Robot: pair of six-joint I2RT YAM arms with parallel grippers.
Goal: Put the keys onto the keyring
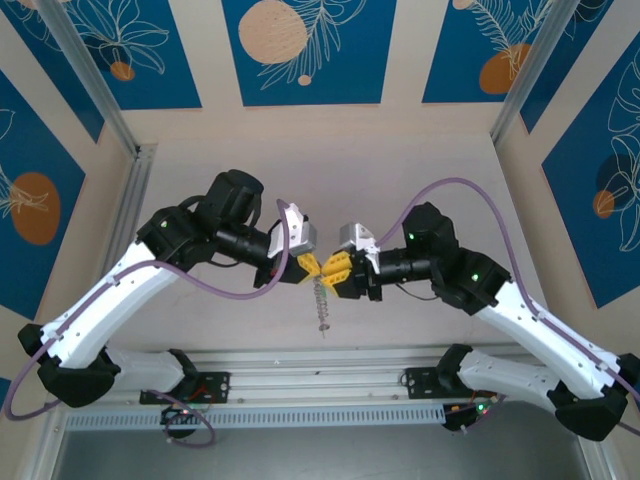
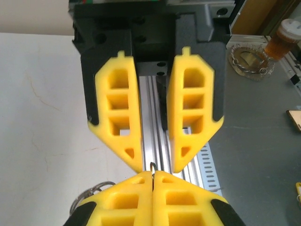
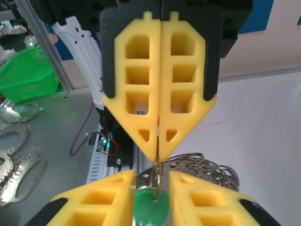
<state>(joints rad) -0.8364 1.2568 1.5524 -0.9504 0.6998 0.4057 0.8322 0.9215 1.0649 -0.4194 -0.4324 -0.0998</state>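
Above the near edge of the table (image 1: 400, 170), the left gripper (image 1: 310, 266) clamps the dangling keyring (image 1: 322, 303), tip to tip with the right gripper (image 1: 342, 270), whose parted jaws flank the green key (image 3: 151, 207) pointing at it.

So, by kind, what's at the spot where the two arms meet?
tools: 2, the left tool shut on the keyring, the right tool open
green key: 1
keyring: 1
total: 4
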